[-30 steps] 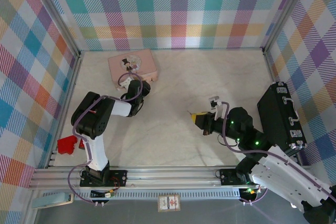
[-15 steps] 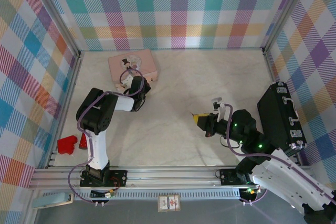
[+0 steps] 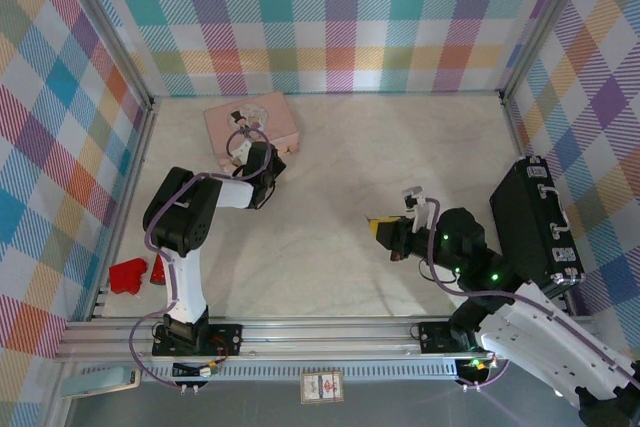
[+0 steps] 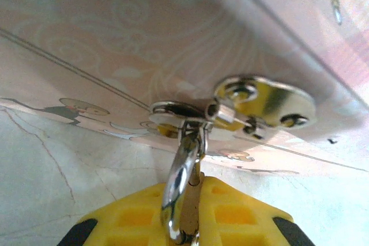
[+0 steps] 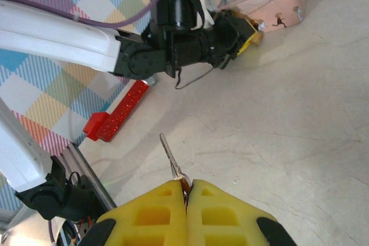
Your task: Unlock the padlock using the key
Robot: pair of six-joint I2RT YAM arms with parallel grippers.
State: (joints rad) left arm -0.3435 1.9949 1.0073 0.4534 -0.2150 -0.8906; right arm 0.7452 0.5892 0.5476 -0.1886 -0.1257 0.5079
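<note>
The right claw pinches the thin dark-grey metal key; the left claw grips the small silver-shackled padlock on the pink picture case. They are well apart, so inserting and turning remain.

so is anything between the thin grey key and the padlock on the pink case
Nothing lies on the pale table between the right gripper's key and the pink case, but the left gripper's yellow pads clamp the padlock's body, mostly hiding it.
</note>
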